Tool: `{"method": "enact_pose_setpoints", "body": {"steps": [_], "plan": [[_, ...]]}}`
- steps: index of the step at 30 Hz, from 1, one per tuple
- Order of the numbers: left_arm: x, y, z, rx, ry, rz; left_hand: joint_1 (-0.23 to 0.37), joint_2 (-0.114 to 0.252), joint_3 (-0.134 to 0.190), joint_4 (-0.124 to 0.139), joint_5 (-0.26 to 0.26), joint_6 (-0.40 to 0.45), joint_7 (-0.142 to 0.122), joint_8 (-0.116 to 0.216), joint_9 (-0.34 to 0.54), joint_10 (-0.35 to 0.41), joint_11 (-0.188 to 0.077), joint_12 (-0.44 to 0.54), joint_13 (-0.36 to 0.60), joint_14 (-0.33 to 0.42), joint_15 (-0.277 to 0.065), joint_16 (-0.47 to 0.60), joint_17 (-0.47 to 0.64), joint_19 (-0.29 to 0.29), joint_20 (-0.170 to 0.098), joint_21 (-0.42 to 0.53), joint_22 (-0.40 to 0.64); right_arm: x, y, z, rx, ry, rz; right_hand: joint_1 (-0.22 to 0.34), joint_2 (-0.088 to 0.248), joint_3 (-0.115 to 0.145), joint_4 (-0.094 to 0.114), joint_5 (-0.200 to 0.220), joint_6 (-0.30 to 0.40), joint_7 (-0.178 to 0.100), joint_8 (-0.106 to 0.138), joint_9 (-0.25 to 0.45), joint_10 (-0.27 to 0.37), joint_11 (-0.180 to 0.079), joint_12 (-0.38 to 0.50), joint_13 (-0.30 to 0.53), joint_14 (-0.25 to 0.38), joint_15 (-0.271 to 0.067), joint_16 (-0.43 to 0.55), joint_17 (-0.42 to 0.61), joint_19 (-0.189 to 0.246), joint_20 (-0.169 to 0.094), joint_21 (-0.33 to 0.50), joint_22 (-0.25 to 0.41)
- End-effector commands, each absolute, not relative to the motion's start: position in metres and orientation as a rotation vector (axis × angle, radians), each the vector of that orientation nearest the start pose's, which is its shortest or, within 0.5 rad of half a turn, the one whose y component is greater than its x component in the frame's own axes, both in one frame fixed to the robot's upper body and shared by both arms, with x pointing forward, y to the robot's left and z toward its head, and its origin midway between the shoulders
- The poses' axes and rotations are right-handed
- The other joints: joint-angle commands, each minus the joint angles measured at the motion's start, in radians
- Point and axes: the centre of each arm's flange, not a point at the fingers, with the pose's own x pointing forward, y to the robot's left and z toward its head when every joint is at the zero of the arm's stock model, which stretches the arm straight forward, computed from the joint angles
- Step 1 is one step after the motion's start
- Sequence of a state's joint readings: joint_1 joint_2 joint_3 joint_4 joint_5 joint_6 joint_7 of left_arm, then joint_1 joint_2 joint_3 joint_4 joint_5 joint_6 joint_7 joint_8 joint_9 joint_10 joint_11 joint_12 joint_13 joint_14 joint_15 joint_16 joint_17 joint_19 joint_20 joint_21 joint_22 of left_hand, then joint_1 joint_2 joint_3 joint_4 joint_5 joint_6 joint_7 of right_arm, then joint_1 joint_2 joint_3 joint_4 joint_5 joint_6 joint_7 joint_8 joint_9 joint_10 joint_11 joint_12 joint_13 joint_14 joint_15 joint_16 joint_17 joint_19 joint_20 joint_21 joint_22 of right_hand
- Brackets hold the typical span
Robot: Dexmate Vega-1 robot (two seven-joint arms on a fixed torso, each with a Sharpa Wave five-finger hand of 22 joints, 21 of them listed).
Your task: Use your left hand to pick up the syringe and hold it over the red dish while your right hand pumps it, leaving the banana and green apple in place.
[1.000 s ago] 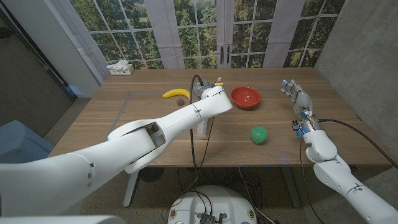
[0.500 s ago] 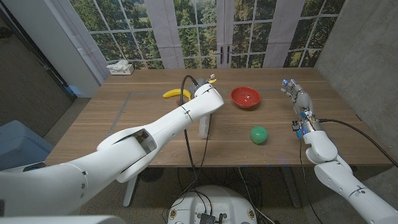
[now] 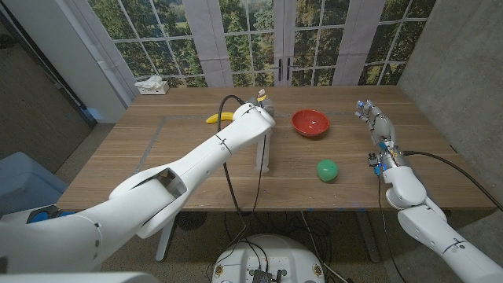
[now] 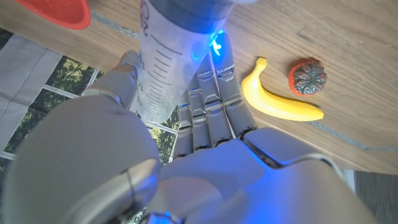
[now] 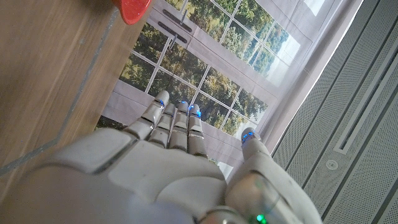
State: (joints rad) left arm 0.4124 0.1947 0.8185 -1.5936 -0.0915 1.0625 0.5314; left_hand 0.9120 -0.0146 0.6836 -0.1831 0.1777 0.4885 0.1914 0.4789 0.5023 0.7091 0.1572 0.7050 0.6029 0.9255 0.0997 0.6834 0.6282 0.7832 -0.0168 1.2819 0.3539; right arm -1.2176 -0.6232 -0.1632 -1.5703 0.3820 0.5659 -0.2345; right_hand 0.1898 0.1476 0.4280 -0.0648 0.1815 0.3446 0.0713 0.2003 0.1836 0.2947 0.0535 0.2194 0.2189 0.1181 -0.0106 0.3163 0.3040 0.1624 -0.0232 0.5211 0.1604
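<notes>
In the left robot hand (image 4: 205,118), a clear graduated syringe (image 4: 163,68).

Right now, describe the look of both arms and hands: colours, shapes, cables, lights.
Both arms are smooth, rounded, glossy white shells with dark seams. A black cable loops along the left arm; another trails from the right arm at the wrist. The left hand and right hand are pale grey, with segmented fingers and blue lights at the tips.
</notes>
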Motion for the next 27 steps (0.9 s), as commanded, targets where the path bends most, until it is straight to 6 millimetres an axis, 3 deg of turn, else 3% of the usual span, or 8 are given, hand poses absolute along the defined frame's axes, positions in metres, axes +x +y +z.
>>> {"method": "enact_pose_setpoints", "body": {"steps": [1, 27], "plan": [[0.623, 0.059, 0.082, 0.599, -0.226, 0.073, 0.167, 0.17, 0.007, 0.003, 0.007, 0.271, -0.099, -0.005, 0.098, 0.363, -0.354, 0.008, 0.143, 0.321, -0.329, -0.004, 0.002, 0.066, -0.205, 0.01, -0.003, 0.527, -0.349, -0.064, -0.137, -0.856, -0.076, 0.003, 0.01, 0.003, -0.002, -0.004, 0.008, 0.0, 0.001, 0.006, 0.01, -0.001, 0.004, 0.0, 0.008, -0.002, 0.0, 0.002, 0.01, 0.003, -0.002, 0.006], [0.629, 0.066, 0.073, 0.393, -0.178, -0.233, 0.173, 0.167, 0.008, 0.003, 0.007, 0.28, -0.098, -0.023, 0.104, 0.366, -0.353, -0.003, 0.147, 0.328, -0.329, -0.02, 0.008, 0.057, -0.204, 0.041, -0.033, 0.51, -0.333, -0.066, -0.158, -0.86, -0.115, 0.003, 0.01, 0.004, -0.002, -0.004, 0.008, 0.001, 0.0, 0.006, 0.011, -0.002, 0.003, 0.0, 0.008, -0.002, -0.001, 0.002, 0.018, 0.003, -0.017, 0.006]]}}
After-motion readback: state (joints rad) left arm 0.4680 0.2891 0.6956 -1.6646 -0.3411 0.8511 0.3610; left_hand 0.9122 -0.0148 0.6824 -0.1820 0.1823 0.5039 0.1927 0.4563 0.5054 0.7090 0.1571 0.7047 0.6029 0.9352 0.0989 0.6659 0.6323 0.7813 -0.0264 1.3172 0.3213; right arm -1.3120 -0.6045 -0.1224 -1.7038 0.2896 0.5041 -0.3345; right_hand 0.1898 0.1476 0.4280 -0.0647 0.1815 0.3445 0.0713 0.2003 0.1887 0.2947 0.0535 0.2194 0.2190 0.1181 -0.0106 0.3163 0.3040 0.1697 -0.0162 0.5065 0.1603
